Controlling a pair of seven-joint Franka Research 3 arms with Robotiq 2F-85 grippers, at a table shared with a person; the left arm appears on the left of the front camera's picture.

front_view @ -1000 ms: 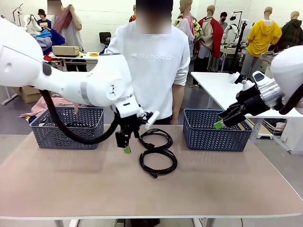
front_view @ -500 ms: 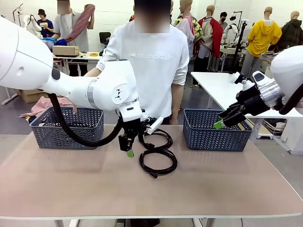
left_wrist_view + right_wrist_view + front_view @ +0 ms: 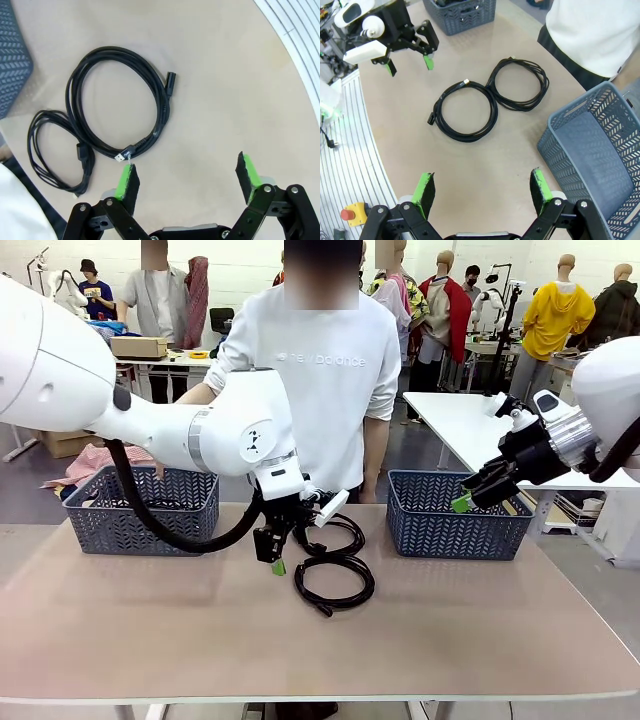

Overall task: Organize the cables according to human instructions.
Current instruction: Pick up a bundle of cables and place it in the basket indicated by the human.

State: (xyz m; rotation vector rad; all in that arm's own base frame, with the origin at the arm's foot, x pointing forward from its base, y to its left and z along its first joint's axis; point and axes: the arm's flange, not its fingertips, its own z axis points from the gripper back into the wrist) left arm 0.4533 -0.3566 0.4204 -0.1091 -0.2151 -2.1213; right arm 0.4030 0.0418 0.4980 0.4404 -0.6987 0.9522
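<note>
Left fingers (image 3: 126,181) wide apart (empty), near cables (image 3: 120,50).

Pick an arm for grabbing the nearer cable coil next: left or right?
Left, probably. The left gripper, open, hangs well above the table right beside the nearer cable coil at the table's middle. The right gripper, also open, is raised off to the side by the right basket, farther from both coils.
</note>
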